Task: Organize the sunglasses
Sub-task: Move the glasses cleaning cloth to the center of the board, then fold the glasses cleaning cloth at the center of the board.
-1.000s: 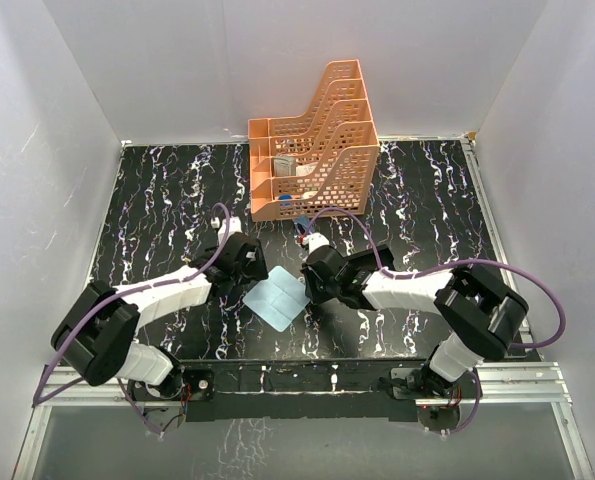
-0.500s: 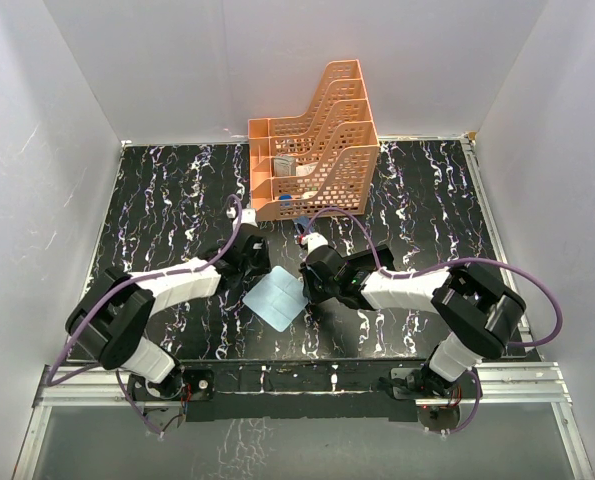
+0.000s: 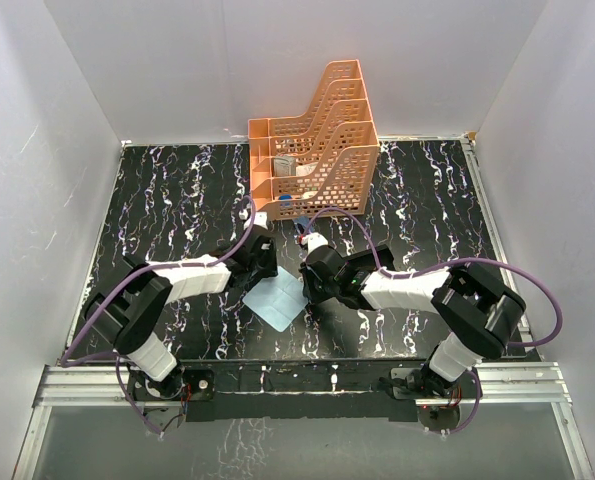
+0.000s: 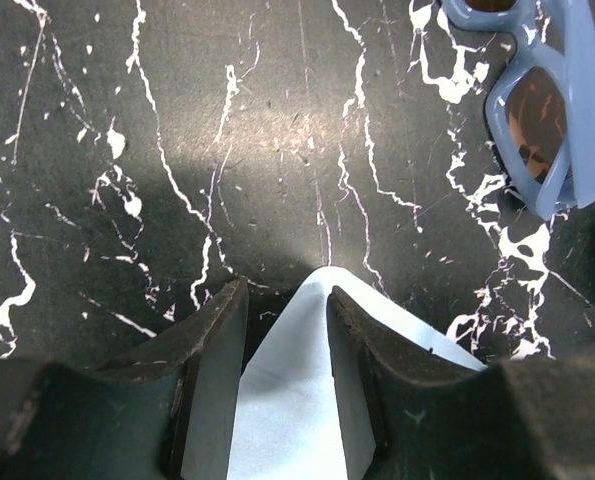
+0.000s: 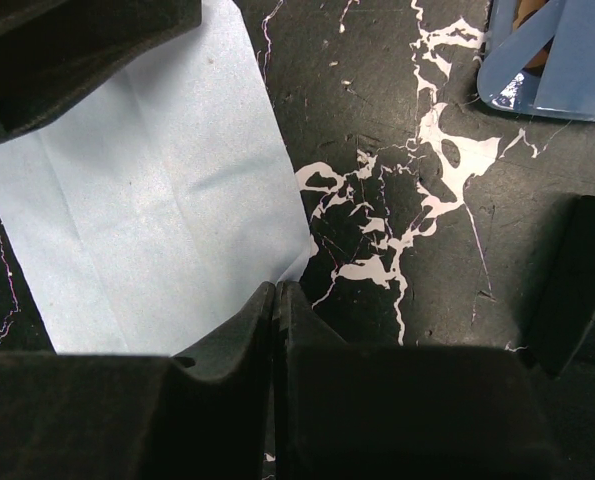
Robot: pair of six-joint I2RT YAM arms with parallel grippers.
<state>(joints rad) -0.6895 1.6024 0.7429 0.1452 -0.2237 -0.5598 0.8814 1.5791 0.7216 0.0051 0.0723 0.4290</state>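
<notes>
White walls enclose a black, white-veined table. An orange tiered rack stands at the far middle. Both arms reach inward and meet at a pale blue cloth lying flat near the centre.

Left gripper: partly open. Its fingers stand on either side of one cloth corner, and a clear gap shows between them. The cloth runs on under the right-hand finger. It does not look pinched.

Right gripper: fully closed, fingertips pressed together with no gap. The tips sit at the cloth's opposite edge, just beside a corner. Whether that edge is caught between them cannot be told from the wrist view.

Sunglasses: folded, with a thin blue frame and brown lenses. They lie on the bare table, free of both grippers and clear of the cloth. They sit beyond the grippers on the rack side, at the upper right corner of both wrist views. From above they are largely hidden by the right arm and its cable.
</notes>
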